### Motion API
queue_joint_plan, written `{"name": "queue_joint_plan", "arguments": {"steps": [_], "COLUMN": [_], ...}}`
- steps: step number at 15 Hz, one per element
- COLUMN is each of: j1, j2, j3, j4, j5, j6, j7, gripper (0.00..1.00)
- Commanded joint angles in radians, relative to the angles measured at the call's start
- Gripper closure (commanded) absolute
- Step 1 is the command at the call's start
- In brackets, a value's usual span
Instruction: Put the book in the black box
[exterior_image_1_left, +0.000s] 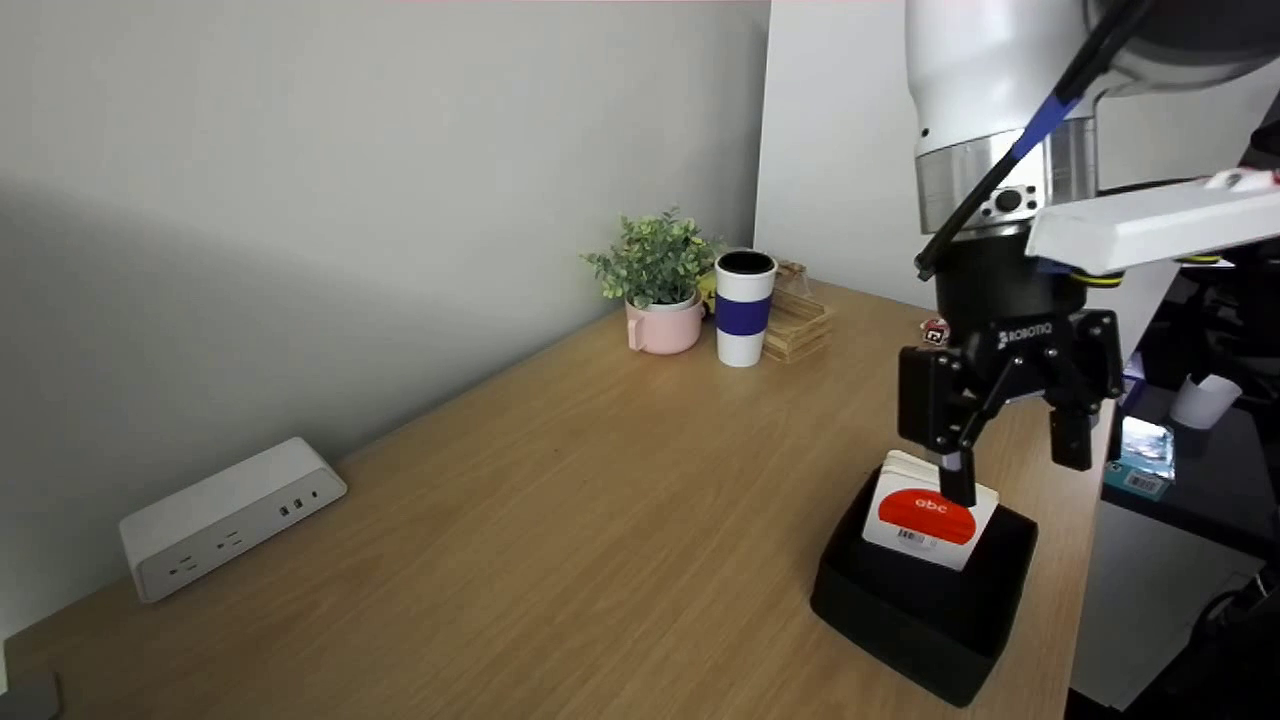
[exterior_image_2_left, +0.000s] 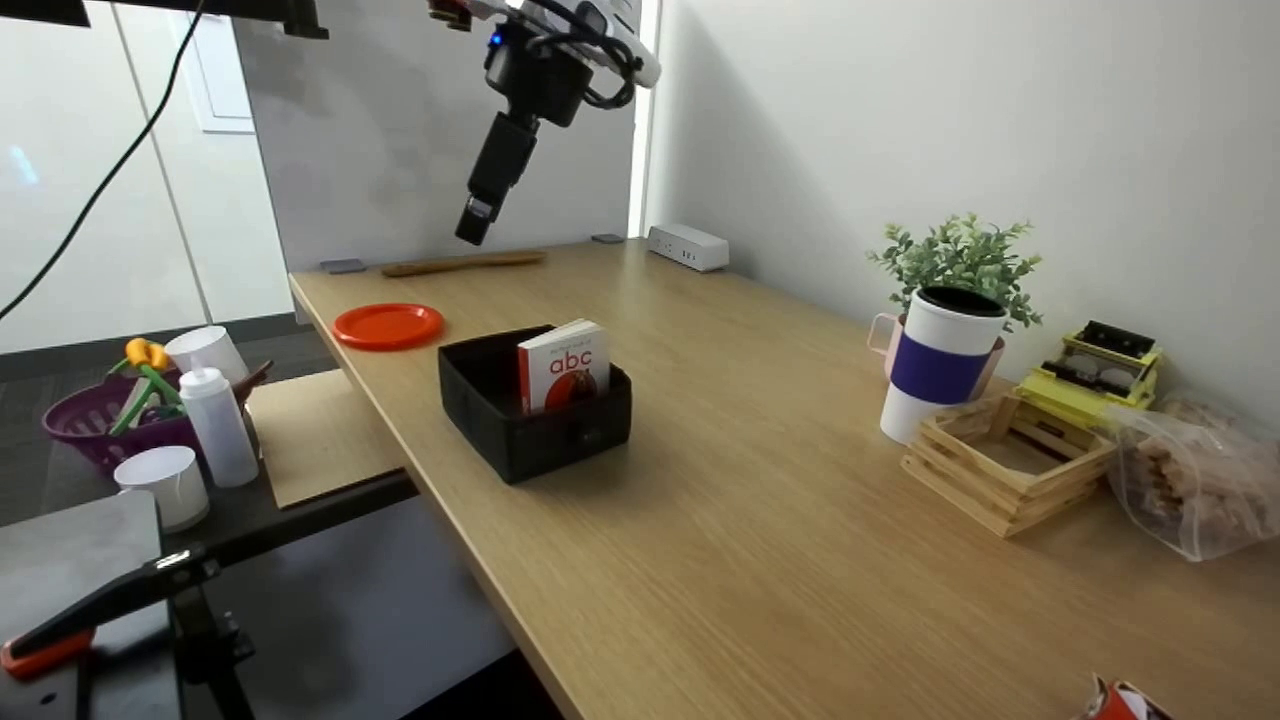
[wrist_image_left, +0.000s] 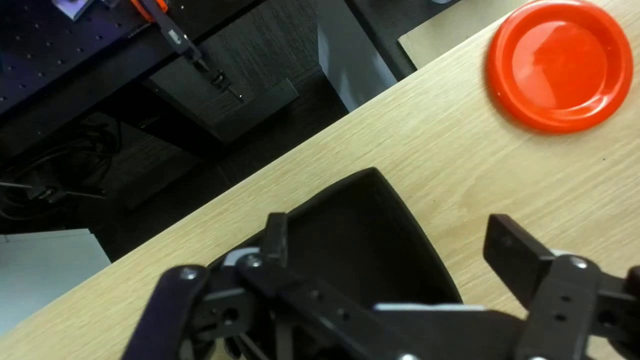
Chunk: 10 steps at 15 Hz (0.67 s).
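In an exterior view, you have one claw (exterior_image_1_left: 1014, 465), released, its fingers standing wide apart above the black box (exterior_image_1_left: 890, 625). Inside that box: one book (exterior_image_1_left: 925, 515), white, tilted, with a red-orange oval marked "abc". Also on your worktop (exterior_image_1_left: 560, 520): one white power strip (exterior_image_1_left: 235, 520), near the wall (exterior_image_1_left: 250, 250); one leafy plant (exterior_image_1_left: 655, 258) in a pink pot (exterior_image_1_left: 668, 330) with handle; one tall white cup (exterior_image_1_left: 742, 315), dark-blue band, just beside the pot; one slatted wooden crate (exterior_image_1_left: 800, 328), partly hidden by the cup.

In an exterior view, you see the book within the black box, on edge, its top above the rim. Your claw hangs above the worktop, apart from the book; you cannot tell the spread of its fingers. Further items: one red plate (exterior_image_2_left: 388, 327), near the box; one long wooden stick (exterior_image_2_left: 465, 263), at the worktop's far end; one yellow item (exterior_image_2_left: 1090, 390), just beside the crate; one clear plastic bag (exterior_image_2_left: 1200, 490); lower down, off the worktop, one purple basket (exterior_image_2_left: 150, 438) and one white squeeze bottle (exterior_image_2_left: 222, 435).

In the wrist view, your claw's fingers stand well apart, the dark inside of the black box showing between them. The claw covers much of that box; you cannot make out the book here. The red plate lies flat on the worktop, apart from the box.
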<state>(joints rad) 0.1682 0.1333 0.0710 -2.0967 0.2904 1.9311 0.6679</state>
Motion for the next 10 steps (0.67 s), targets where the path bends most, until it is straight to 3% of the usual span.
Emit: {"name": "queue_joint_plan", "arguments": {"steps": [1, 5, 6, 10], "j1": [-0.004, -0.005, -0.012, -0.012], "j2": [-0.135, -0.242, -0.169, -0.18], "j3": [0.03, 0.052, 0.05, 0.053], "j4": [-0.125, -0.226, -0.141, -0.152], "j5": [0.118, 0.316, 0.247, 0.253], "j6": [0.086, 0.198, 0.131, 0.137], "j7": [0.058, 0.108, 0.085, 0.087], "gripper": [0.0, 0.0, 0.0, 0.0]}}
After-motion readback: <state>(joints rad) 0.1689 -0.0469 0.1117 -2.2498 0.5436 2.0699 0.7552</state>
